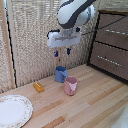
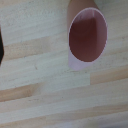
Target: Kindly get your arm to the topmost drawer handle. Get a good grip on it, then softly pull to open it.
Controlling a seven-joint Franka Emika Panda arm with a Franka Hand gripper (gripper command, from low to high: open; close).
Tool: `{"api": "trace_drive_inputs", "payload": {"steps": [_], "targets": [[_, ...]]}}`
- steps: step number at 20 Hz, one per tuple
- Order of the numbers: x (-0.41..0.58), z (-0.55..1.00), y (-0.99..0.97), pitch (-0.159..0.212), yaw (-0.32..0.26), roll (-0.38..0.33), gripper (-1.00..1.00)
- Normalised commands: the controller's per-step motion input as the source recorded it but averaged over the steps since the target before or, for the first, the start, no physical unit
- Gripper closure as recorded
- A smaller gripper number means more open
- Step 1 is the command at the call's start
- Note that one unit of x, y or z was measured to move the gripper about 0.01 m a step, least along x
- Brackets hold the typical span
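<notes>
Drawer handle: thin straight silver metal bar (image 1: 116, 31) across the upper dark brown wooden drawer front (image 1: 114, 30), at the exterior view's right, well apart from my fingers.
Fingers: my small blue-tipped gripper (image 1: 62, 51) hangs in the air with the two tips apart and nothing between them.
Arm: my bulky glossy white robot arm (image 1: 75, 14) reaches in from the top and ends above the tabletop.
Below me: a pink cup stands almost under my fingertips, well below them.
Pink cup: the pink plastic cup (image 1: 70, 85) stands just beside a blue one; the wrist view looks down into its open mouth (image 2: 88, 36).
Block: a small orange block (image 1: 38, 87) lies nearer the exterior view's left.
Plate: a white round plate with a patterned rim (image 1: 14, 111) sits at the near left corner.
Table: pale wooden slatted tabletop (image 1: 90, 107) carries them all.
Lower drawer: a second silver bar (image 1: 109, 58) crosses the front beneath.
</notes>
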Motion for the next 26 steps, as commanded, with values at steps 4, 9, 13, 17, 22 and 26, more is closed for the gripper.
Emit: {"api": "trace_drive_inputs", "payload": {"steps": [4, 9, 13, 17, 22, 26], "targets": [[-0.169, 0.51, -0.25, -0.023, 0.086, -0.163, -1.00], [-0.217, 0.59, -0.31, -0.035, 0.106, -0.180, -1.00], [-0.090, 0.20, -0.31, -0.069, 0.133, -0.264, -1.00], [-0.061, 0.00, -0.25, -0.057, 0.142, -0.350, -1.00], [-0.029, -0.03, -0.19, -0.070, 0.152, -0.374, -1.00], [0.001, -0.09, -0.19, -0.043, 0.119, -0.375, -1.00]]}}
